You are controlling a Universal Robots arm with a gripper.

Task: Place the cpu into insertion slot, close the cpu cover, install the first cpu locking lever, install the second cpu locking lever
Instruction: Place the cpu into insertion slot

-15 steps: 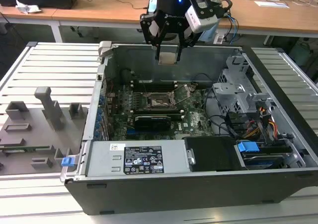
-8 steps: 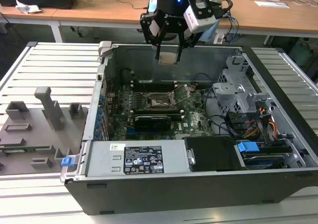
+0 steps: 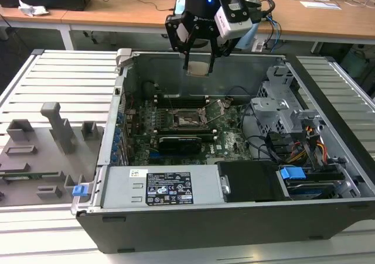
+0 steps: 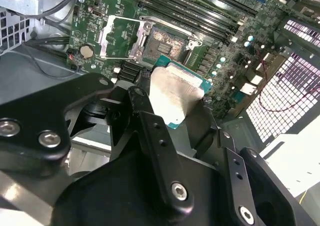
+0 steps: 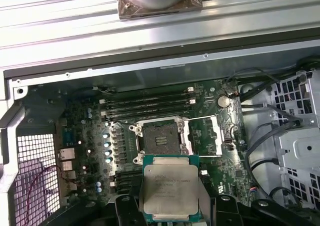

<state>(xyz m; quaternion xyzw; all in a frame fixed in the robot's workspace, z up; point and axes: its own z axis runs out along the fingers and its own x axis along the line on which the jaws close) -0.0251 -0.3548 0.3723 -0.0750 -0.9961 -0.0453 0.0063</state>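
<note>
One chip, the cpu (image 3: pixel 198 69), was pinched between the two black fingers (image 4: pixel 150 131) of the gripper (image 3: pixel 198 65), which were set wide against its opposite edges. It hung in the air well above the insertion slot (image 3: pixel 188 119), touching nothing but those fingers. The slot lay bare, its pin grid open to view. The cpu cover (image 4: pixel 141 33) stood swung back on its hinge just beside the slot. Long memory slots (image 5: pixel 150 103) ran near another edge of the slot, all inside the open computer case (image 3: pixel 176 223).

Dull metal cpu (image 5: pixel 169 188), matt green motherboard (image 5: pixel 85 131), bare steel case (image 3: pixel 234 76)
</note>
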